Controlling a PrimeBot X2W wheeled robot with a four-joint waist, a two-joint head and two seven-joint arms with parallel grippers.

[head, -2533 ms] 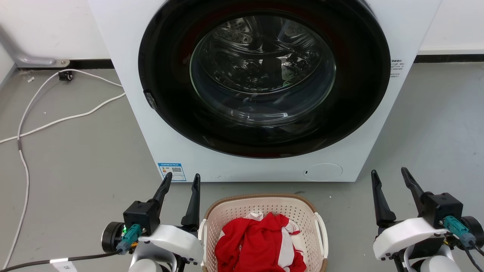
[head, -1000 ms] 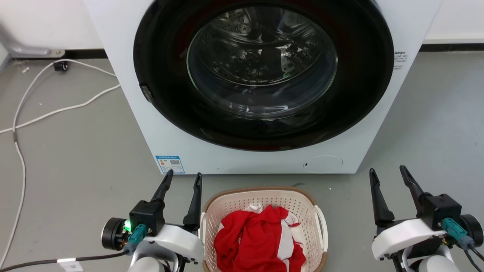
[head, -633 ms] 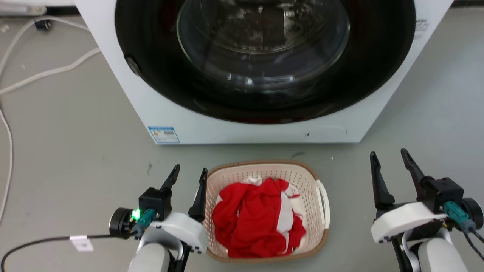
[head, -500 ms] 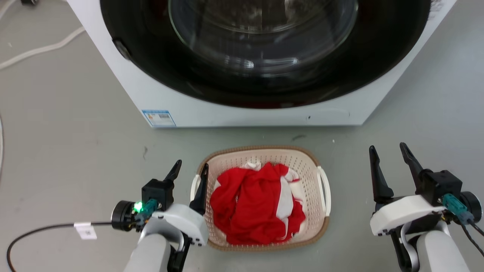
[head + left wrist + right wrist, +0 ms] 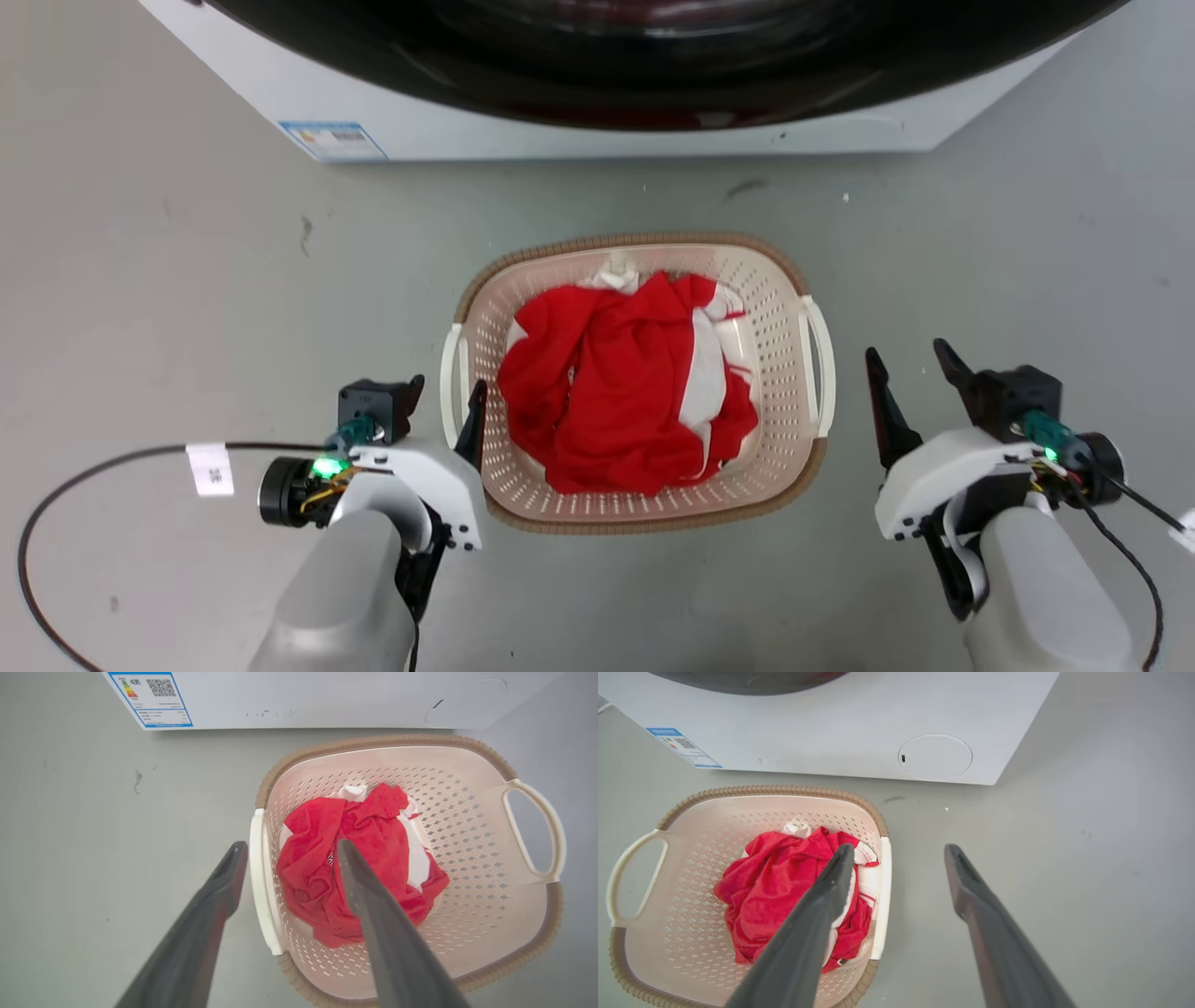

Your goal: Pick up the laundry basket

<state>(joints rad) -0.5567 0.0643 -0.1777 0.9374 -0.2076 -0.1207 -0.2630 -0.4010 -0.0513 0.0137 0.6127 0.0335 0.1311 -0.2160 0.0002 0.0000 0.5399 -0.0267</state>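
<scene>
With the view tipped down, the left gripper (image 5: 449, 381), spread and empty, is now lowered astride the left handle (image 5: 259, 882) of the laundry basket (image 5: 635, 245), flanked on its far side by the right gripper (image 5: 904, 349), equally spread: clamping is judged next.

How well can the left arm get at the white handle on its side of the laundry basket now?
Probably yes. The left gripper's open jaws sit either side of the left handle of the laundry basket, with nothing between them; the red garment lies further in.
</scene>
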